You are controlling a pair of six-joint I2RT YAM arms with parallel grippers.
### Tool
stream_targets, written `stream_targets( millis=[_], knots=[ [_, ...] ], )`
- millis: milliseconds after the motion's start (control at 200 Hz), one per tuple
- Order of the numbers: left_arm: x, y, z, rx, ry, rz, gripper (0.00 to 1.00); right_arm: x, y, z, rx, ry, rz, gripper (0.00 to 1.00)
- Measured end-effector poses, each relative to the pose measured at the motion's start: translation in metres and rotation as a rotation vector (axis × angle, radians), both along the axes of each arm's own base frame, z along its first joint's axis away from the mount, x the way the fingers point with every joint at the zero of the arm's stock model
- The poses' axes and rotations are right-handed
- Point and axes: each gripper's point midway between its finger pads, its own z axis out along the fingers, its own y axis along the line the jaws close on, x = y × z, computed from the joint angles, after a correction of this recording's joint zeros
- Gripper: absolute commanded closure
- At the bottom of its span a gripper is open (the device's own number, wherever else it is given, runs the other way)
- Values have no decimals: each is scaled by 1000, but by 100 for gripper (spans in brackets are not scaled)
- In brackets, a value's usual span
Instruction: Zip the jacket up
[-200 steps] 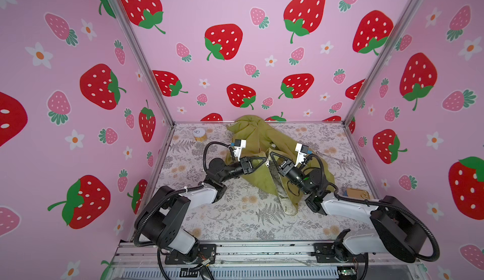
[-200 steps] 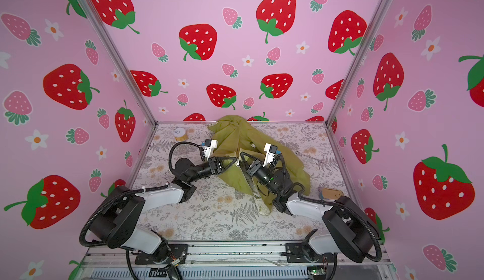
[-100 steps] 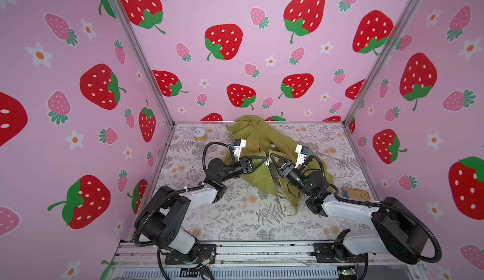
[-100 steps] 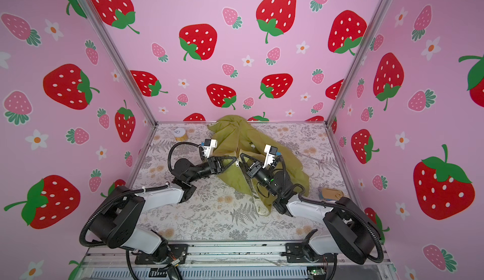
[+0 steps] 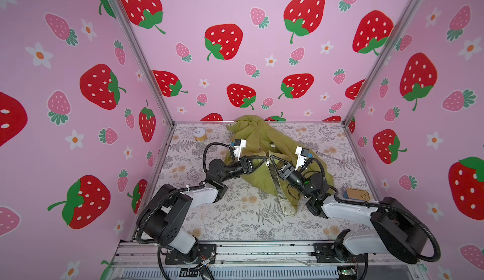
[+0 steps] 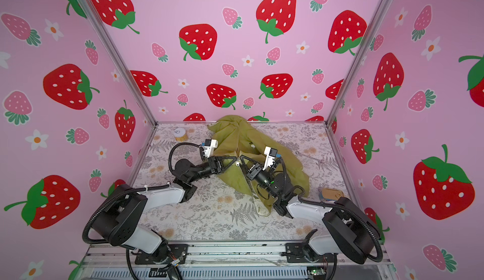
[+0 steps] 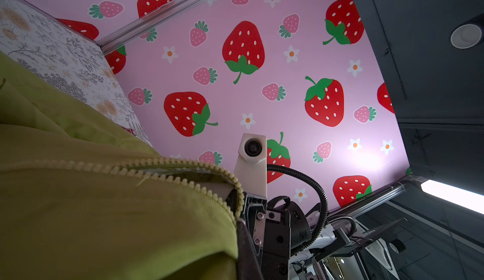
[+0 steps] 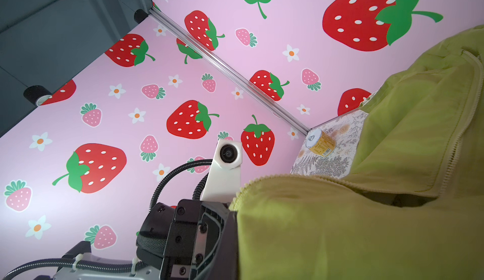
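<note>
The olive-green jacket (image 5: 258, 134) lies bunched at the middle back of the table, and in both top views its front edges are lifted where my grippers meet. My left gripper (image 5: 264, 158) and right gripper (image 5: 271, 157) stand tip to tip, each shut on a front edge of the jacket. The silver zipper pull (image 5: 267, 163) hangs just below them. A strip of cream lining (image 5: 286, 204) trails toward the front. In the left wrist view the cream zipper teeth (image 7: 183, 178) run across the fabric (image 7: 104, 213), which hides my own jaws. Fabric (image 8: 366, 226) hides them in the right wrist view too.
A small yellow can (image 5: 199, 134) stands at the back left of the floral table (image 5: 222, 221). A tan and blue object (image 5: 357, 194) lies at the right edge, with a thin metal rod (image 5: 330, 157) behind it. Pink strawberry walls close three sides.
</note>
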Motion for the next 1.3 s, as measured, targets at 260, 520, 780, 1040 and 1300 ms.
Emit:
stream_targets(
  millis=[260,520,780,1040,1300],
  knots=[
    [-3,-3,-6,15,10,-31,100,-7,-3,-9,-1,3,11,100],
    [0,-3,-11,20,24,-26,100,-10,-3,-16,-3,17,15,100],
    [-2,-3,-20,33,45,-31,100,-12,-3,-25,-21,42,14,100],
    [-3,-1,-28,45,63,-25,100,-15,-4,-36,-85,77,21,73],
    [22,17,-34,50,78,109,100,-36,-22,-68,-271,107,34,39]
  ],
)
